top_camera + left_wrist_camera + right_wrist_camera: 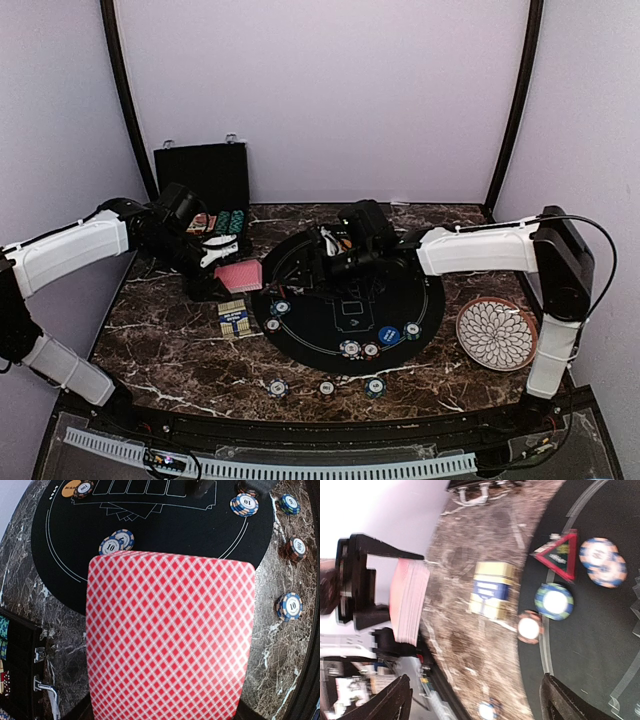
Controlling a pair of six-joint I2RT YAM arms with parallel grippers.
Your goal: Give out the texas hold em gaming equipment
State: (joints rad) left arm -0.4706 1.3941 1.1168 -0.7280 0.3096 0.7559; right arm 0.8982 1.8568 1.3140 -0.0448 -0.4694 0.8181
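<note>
Red lattice-backed cards [170,635] form one stack, held aloft (backs up). Striped chips [350,348] lie scattered flat. A red-edged triangle marker [559,555] lies beside two.

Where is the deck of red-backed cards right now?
In the top view the deck sits left of centre, clamped in the left gripper, between the black case and the round black mat, just behind the small card box.
</note>
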